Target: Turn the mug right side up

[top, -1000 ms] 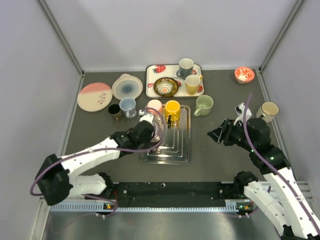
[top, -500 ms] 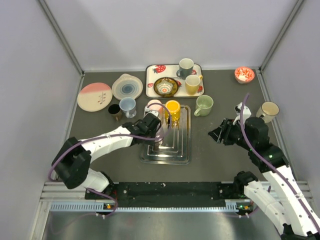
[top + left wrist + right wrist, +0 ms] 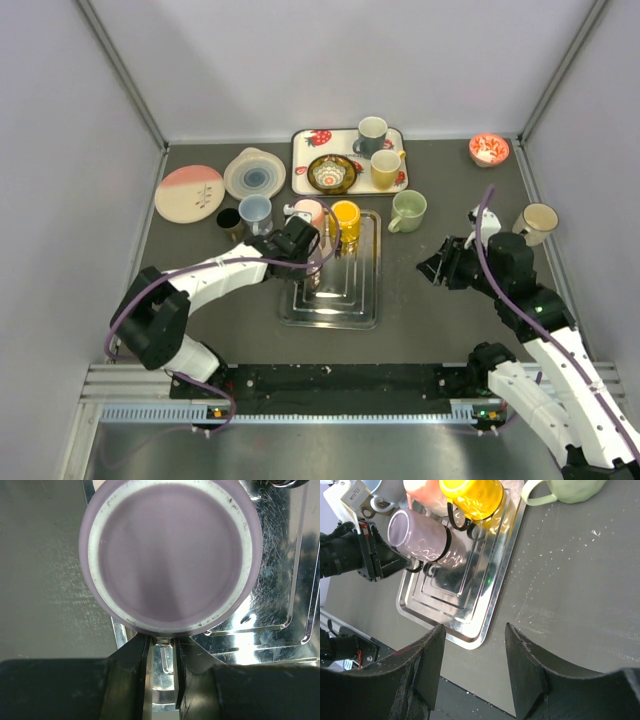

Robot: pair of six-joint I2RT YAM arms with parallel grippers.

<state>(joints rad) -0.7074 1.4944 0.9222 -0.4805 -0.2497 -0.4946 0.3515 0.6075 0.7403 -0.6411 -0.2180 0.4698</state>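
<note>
Two tools: L tool (image 3: 162, 646) clenched on purple mug (image 3: 170, 555) by handle, R tool (image 3: 474, 630) released.

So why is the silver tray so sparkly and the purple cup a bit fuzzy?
Left wrist view: the cup is very close, so its edge blurs; the tray glints where light bounces off. Right wrist view: the tray mirrors the yellow cup.

The left arm (image 3: 205, 283) has folded inward, shifting the left tool (image 3: 162, 647) and purple mug (image 3: 170, 555).
</note>
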